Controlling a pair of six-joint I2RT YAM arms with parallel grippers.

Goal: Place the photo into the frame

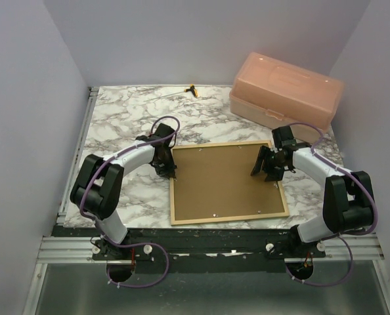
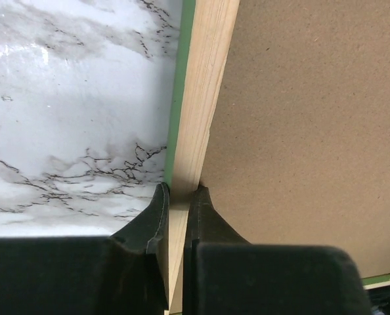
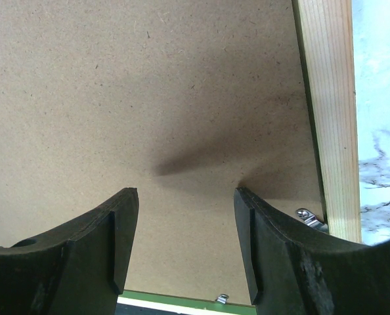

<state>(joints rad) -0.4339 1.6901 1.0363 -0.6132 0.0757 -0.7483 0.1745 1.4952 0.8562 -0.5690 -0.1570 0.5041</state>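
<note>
Left claw (image 2: 180, 193) pinches the one frame (image 2: 205, 79); right claw (image 3: 185, 197) gapes above one backing panel (image 3: 149, 85).

1. From where I stand, no writing, label, brand or number can be read anywhere.
2. The frame (image 1: 228, 218), brown backing panel (image 1: 221, 180) and pink box (image 1: 287, 88) show plain faces.

A salmon-pink lidded box (image 1: 287, 88) is sitting at the far right of the marble desk (image 1: 123, 125). A small yellow object (image 1: 193, 90) is lying near the far edge. A brown hardboard panel (image 1: 221, 180) is lying flat at the middle, a metal tab (image 3: 306, 218) showing at its edge.
</note>
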